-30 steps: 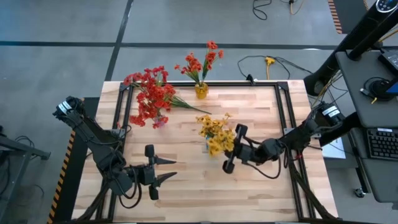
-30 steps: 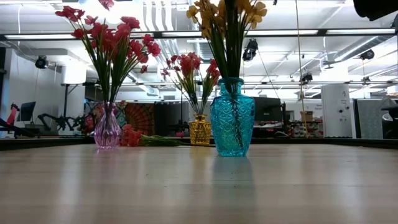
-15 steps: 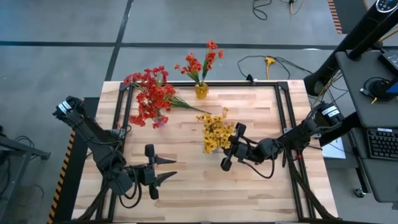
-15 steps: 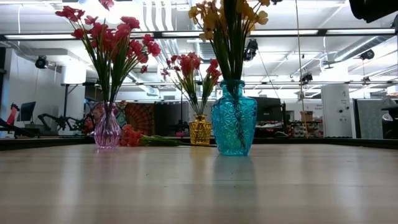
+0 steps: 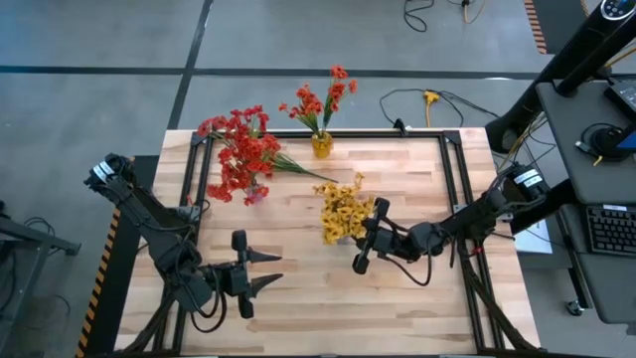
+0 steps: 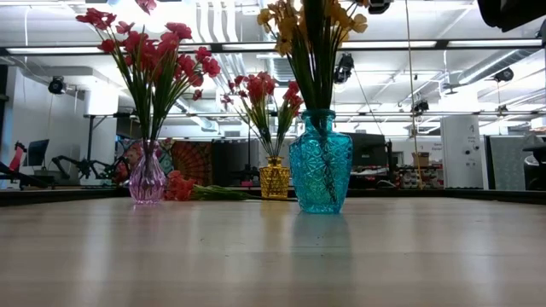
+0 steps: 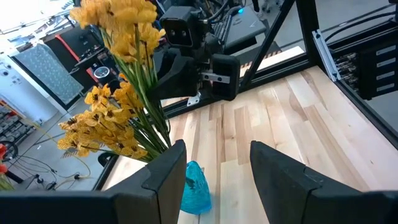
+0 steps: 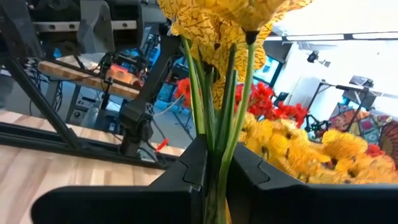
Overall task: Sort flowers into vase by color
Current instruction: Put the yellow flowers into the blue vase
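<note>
The right claw (image 8: pixel 214 177) is clamped on yellow flowers (image 5: pixel 343 207) above the blue vase (image 6: pixel 319 172), the left claw (image 5: pixel 266 271) waits apart near the bench (image 5: pixel 298 298) front, and some red flowers (image 5: pixel 288 166) lie unsorted.

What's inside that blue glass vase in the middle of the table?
The blue vase holds a bunch of yellow flowers on green stems. The right gripper is shut on some of those stems. The patterned glass hides the stem ends and any water.
</note>
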